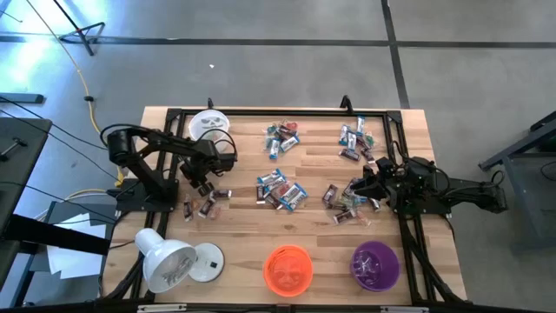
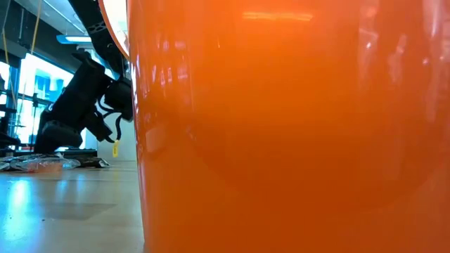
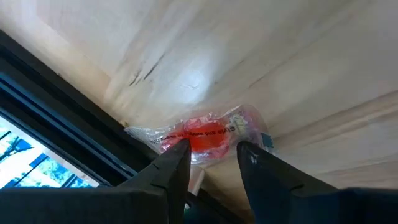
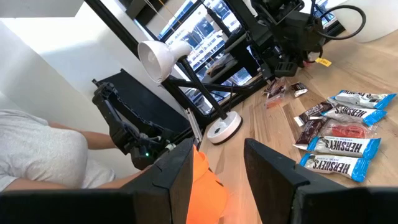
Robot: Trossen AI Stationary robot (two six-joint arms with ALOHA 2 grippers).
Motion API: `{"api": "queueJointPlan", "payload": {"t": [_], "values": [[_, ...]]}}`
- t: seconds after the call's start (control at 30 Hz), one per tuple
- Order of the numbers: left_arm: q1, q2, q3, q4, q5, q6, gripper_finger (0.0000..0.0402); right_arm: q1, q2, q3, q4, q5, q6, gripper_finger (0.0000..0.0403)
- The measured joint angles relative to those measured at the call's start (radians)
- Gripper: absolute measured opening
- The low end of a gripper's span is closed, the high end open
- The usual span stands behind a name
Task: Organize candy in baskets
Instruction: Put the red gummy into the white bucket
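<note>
The left gripper (image 3: pixel 212 158) is down at the table (image 1: pixel 252 235), and its two fingers stand on both sides of a red wrapped candy (image 3: pixel 208 134), still apart; it has not yet grasped this candy. More candy (image 1: pixel 281 189) lies in small piles between the two grippers. The right gripper (image 4: pixel 217 165) is released, with nothing between its fingers, and it hovers near a pile of candy bars (image 4: pixel 339 140). In front of it stands the orange basket (image 1: pixel 287 269), and the purple basket (image 1: pixel 374 264) is near.
</note>
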Motion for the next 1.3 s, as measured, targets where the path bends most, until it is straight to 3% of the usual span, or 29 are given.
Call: {"api": "queueJointPlan", "payload": {"t": [0.17, 0.43, 0.63, 0.8, 1.03, 1.3], "values": [[-0.002, 0.005, -0.001, 0.002, -0.009, -0.004, 0.0121, 0.0, 0.0, 0.0, 0.0, 0.0, 0.0, 0.0138], [-0.006, 0.006, -0.002, 0.02, -0.024, -0.018, 0.0033, 0.0, 0.0, 0.0, 0.0, 0.0, 0.0, 0.0138], [-0.033, 0.01, 0.042, 0.002, -0.014, -0.018, 0.003, 0.0, 0.0, 0.0, 0.0, 0.0, 0.0, 0.0138], [-0.039, 0.01, 0.057, -0.001, 0.013, -0.04, 0.0004, 0.0, 0.0, 0.0, 0.0, 0.0, 0.0, 0.0138], [-0.051, 0.01, 0.098, -0.022, 0.103, -0.051, 0.0002, 0.0, 0.0, 0.0, 0.0, 0.0, 0.0, 0.0138], [-0.077, -0.05, 0.181, -0.057, 0.122, -0.065, 0.0001, 0.0, 0.0, 0.0, 0.0, 0.0, 0.0, 0.0138]]}}
